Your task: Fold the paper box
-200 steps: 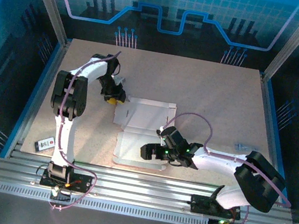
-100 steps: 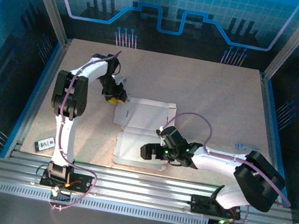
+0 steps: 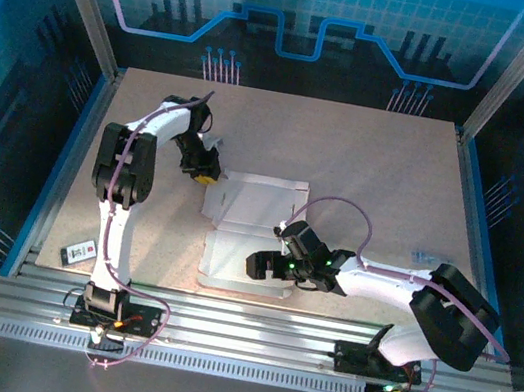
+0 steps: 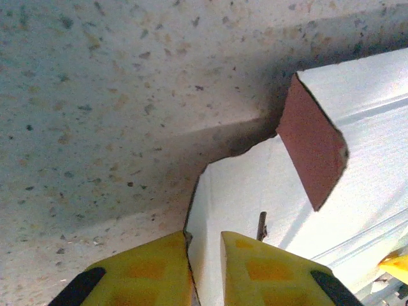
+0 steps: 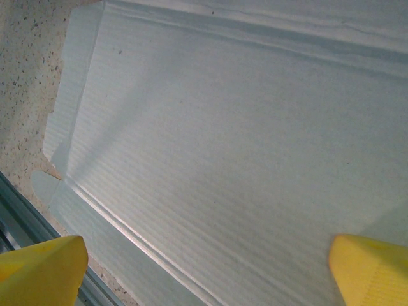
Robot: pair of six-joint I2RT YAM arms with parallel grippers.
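Just past the arm bases, at about 7 o'clock on the surface, a small black-and-white card lies by the near-left corner, well apart from everything else. Next out, a little toward 6 o'clock from the middle, the right tool hangs over the near panel of the paper box. It is spread wide and holds nothing. In the right wrist view its yellow fingers sit at the two lower corners, with whitish, finely ribbed card stretching between them. The paper box is a flat cut-out sheet lying whitish face up near the centre of the surface. Its long creases run from 9 to 3 o'clock, and its near edge is close to the metal rails. Off toward 3 o'clock, a small pale object rests on the surface, clear of the sheet. Farther out, at the sheet's 10 o'clock corner, the left tool points down at the card's edge. In the left wrist view its yellow pads are drawn close together with the sheet's edge running into the narrow gap. Whether they already pinch it I cannot tell. Just beyond them, one small flap stands tilted up and shows its pink face against the speckled surface.
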